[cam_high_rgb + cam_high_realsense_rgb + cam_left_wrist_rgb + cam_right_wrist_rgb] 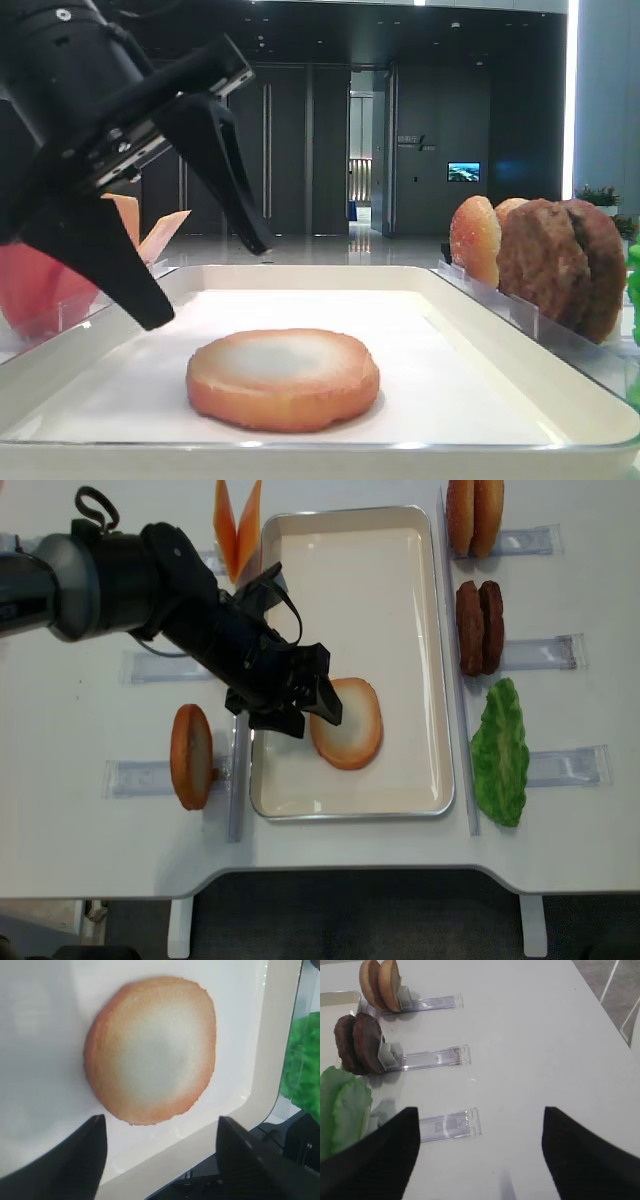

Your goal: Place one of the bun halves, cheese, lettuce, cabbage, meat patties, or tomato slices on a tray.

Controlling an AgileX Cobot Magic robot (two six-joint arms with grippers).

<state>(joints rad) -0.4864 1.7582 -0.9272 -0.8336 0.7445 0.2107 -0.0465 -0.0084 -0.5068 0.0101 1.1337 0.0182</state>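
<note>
The bun half (346, 723) lies flat, pale face up, on the tray (400, 570). The left claw (303, 706) hangs released above its edge; the right claw (480, 1145) is spread too.

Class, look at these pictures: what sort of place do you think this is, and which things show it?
Probably a robot test bench in an office lobby, set up as a mock burger station: a white tray holding a bun half, meat patties in clear racks, dark hallway doors behind.
</note>
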